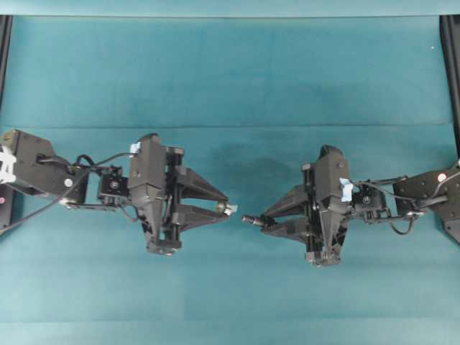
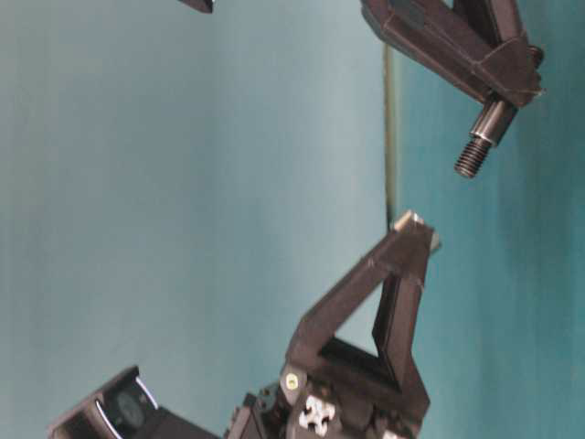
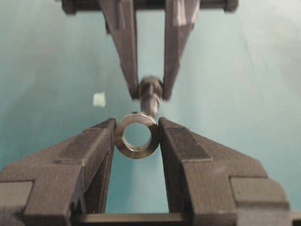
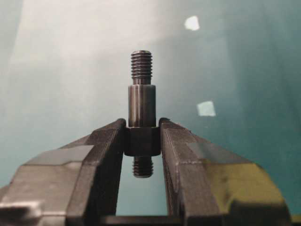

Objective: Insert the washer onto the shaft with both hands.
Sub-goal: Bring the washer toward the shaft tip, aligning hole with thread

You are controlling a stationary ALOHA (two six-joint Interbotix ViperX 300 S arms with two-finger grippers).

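My left gripper [image 1: 228, 208] is shut on the washer [image 3: 137, 135], a grey metal ring held by its rim between the fingertips, with its hole facing the other arm. My right gripper [image 1: 263, 219] is shut on the thick middle collar of the shaft [image 4: 142, 101], whose threaded thin end points at the left gripper. Seen from overhead, the shaft [image 1: 250, 220] and the washer [image 1: 231, 208] are a small gap apart above the teal cloth. In the left wrist view the shaft [image 3: 150, 96] sits just above and right of the washer's hole. The table-level view shows the shaft [image 2: 483, 137] and the left gripper [image 2: 411, 224] apart.
Small white tape bits lie on the cloth [image 4: 206, 108] [image 4: 192, 22] [image 3: 99, 99]. Black frame rails stand at the far left [image 1: 3, 57] and far right [image 1: 451, 57] edges. Both arms hover over the middle of the teal cloth.
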